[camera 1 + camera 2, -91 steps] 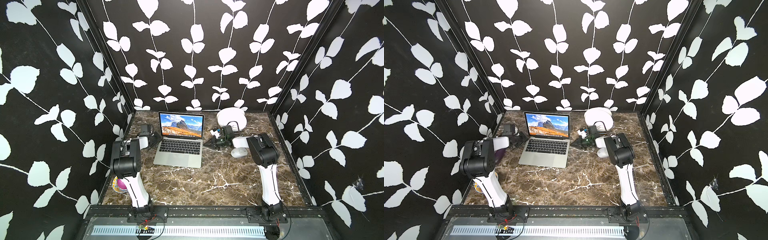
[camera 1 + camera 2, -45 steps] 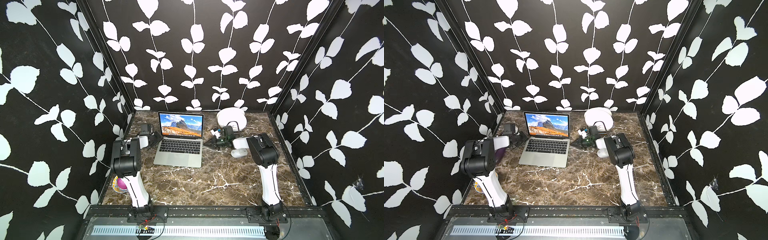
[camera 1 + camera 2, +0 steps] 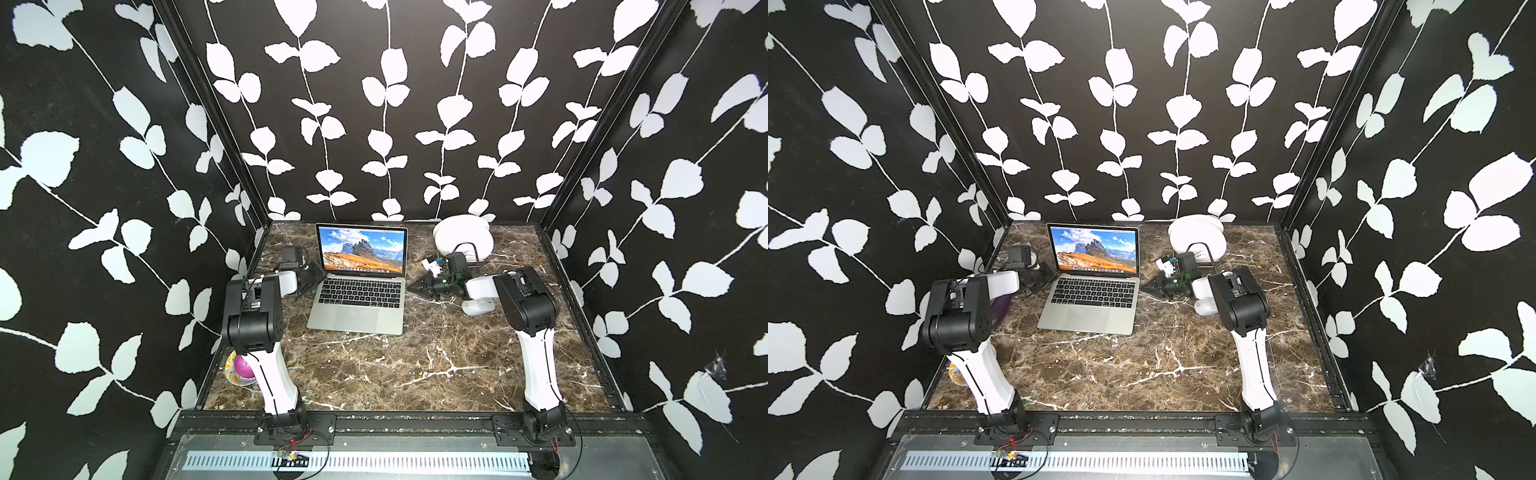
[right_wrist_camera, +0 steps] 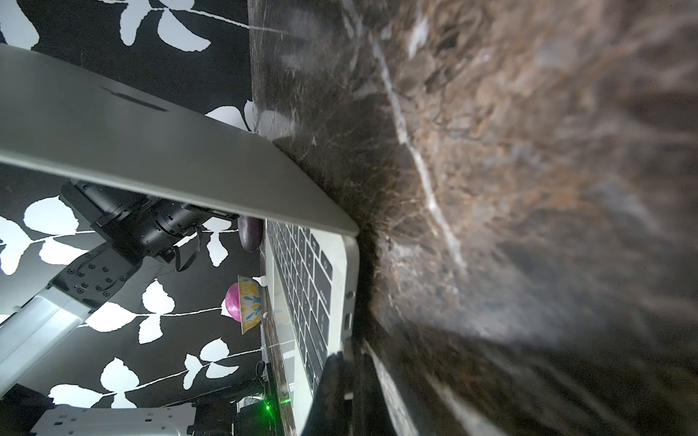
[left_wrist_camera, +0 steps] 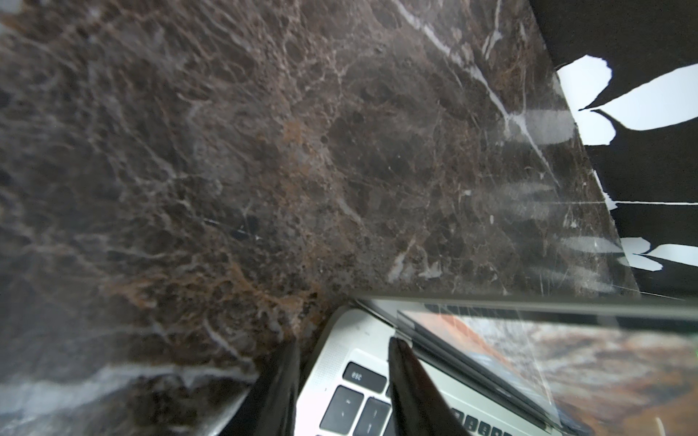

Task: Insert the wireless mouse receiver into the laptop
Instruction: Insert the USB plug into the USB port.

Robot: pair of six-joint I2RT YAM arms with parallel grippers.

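1. The laptop [image 3: 359,291] stands open on the marble worktop [image 3: 415,365], its screen facing the arm bases. This leaves both side edges open to an approach from either flank.
2. The left end effector [image 5: 343,341] has its jaws apart, straddling the laptop's rear corner by the esc key. This is probably a brace, so the base will not slide when pushed from the opposite side.
3. The right end effector [image 4: 353,351] has its jaws together, with the tip just beside the laptop's right edge and near a port slot [image 4: 347,321]. Whether a receiver is pinched there is too small to tell.
4. The wireless mouse [image 3: 478,306] lies on the worktop beneath the right forearm, apart from the laptop.
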